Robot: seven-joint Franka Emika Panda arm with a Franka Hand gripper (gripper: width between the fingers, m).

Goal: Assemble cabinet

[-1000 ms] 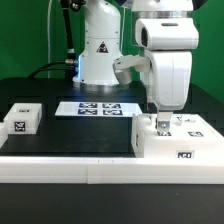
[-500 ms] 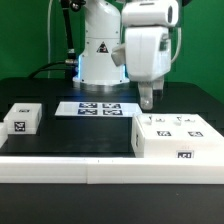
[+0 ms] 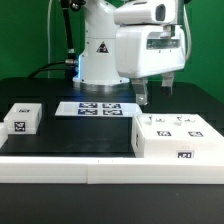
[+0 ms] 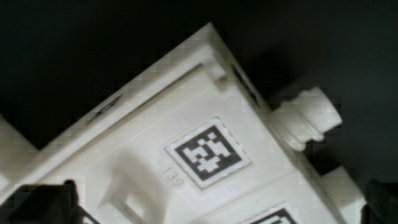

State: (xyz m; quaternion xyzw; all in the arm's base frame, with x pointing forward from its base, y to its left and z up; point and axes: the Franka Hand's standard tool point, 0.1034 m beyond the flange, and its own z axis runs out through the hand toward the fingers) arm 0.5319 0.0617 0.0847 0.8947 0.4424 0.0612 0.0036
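We start at the robot's two-finger gripper (image 3: pixel 154 94). It is spread open with nothing between its jaws; in the wrist view the dark fingertips (image 4: pixel 47 200) sit far apart at the frame's edges. It hangs clear of everything, above the table.

Just below it, and a little toward the exterior view's right, lies the large white plastic cabinet box with black-and-white square tags (image 3: pixel 178 138). The box rests flat against the white rail, its long axis running across the exterior view from left to right. The gripper is over the box's far corner on the exterior view's left, not its middle. From the wrist camera we see the box (image 4: pixel 178 130) lying diagonally, with a short round white stub (image 4: pixel 306 118) on one side.

We judge that any grasp needs a descent and a shift toward the exterior view's right.

The small white tagged block (image 3: pixel 22 118) lies well apart, on the exterior view's left, beyond the marker board (image 3: pixel 98 108).
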